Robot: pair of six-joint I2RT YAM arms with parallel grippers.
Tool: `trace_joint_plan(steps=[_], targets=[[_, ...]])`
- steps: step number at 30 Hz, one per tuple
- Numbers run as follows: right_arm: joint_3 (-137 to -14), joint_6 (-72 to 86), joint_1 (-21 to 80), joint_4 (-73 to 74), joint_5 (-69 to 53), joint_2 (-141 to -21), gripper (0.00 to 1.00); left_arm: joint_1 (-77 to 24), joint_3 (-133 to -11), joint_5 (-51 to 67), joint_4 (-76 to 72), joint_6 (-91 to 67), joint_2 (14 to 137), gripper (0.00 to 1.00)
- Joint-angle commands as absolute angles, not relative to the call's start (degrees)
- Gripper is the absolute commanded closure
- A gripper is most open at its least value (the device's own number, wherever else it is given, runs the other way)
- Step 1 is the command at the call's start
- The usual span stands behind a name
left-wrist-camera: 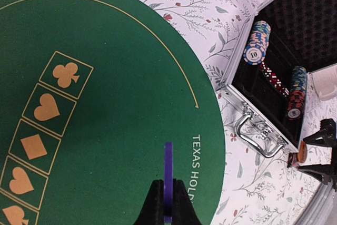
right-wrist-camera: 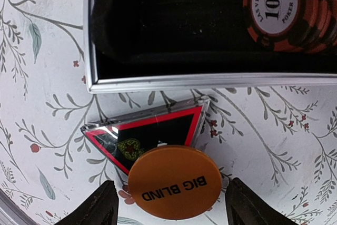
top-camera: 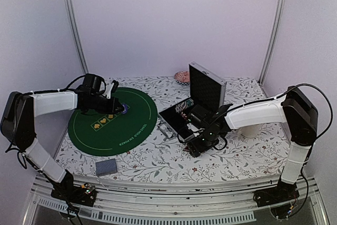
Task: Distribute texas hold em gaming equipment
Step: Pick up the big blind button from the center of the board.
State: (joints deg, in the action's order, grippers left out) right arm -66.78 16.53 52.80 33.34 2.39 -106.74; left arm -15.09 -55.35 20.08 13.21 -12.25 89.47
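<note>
My left gripper [left-wrist-camera: 168, 204] is shut on a thin purple disc [left-wrist-camera: 168, 164], held edge-on above the round green poker mat [left-wrist-camera: 105, 104], near its "TEXAS HOLD" lettering. In the top view this gripper [top-camera: 122, 109] hangs over the mat's middle [top-camera: 113, 127]. My right gripper [right-wrist-camera: 171, 209] is open, its fingers either side of an orange "BIG BLIND" button [right-wrist-camera: 174, 183]. The button lies partly on a black triangular plaque with a red border [right-wrist-camera: 152, 130]. Striped poker chips [left-wrist-camera: 256, 43] lie in rows in the open silver case [top-camera: 206, 85]. A grey-blue card deck [top-camera: 106, 167] lies near the front edge.
The case's handle [left-wrist-camera: 255, 135] faces the mat. A "100" chip stack [right-wrist-camera: 281, 6] lies in the case just beyond the right gripper [top-camera: 196, 143]. A cream mug [top-camera: 253, 129] stands behind the right arm. A small pink-and-white round thing [top-camera: 182, 77] sits at the back.
</note>
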Motion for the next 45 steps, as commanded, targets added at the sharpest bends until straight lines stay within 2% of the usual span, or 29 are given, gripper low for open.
trace_joint_plan(steps=[1,11,21,25,45], targets=[[-67.6,15.7,52.5,32.7,2.7,-108.1,0.29,-14.6,-57.0,20.6,13.9,-12.1,87.7,1.00],[-68.1,14.9,52.4,32.2,2.5,-108.7,0.39,-14.6,-57.0,20.8,13.9,-12.1,87.7,1.00],[-68.0,14.5,52.5,32.2,1.5,-107.5,0.57,-14.6,-57.0,20.7,14.0,-12.1,87.6,1.00],[-67.7,14.6,52.5,32.6,1.6,-106.4,0.62,-14.6,-57.0,20.6,14.1,-12.1,87.6,1.00],[-67.2,14.5,52.4,33.9,3.2,-100.5,0.70,-14.3,-53.9,22.8,14.4,-16.5,85.4,1.00]])
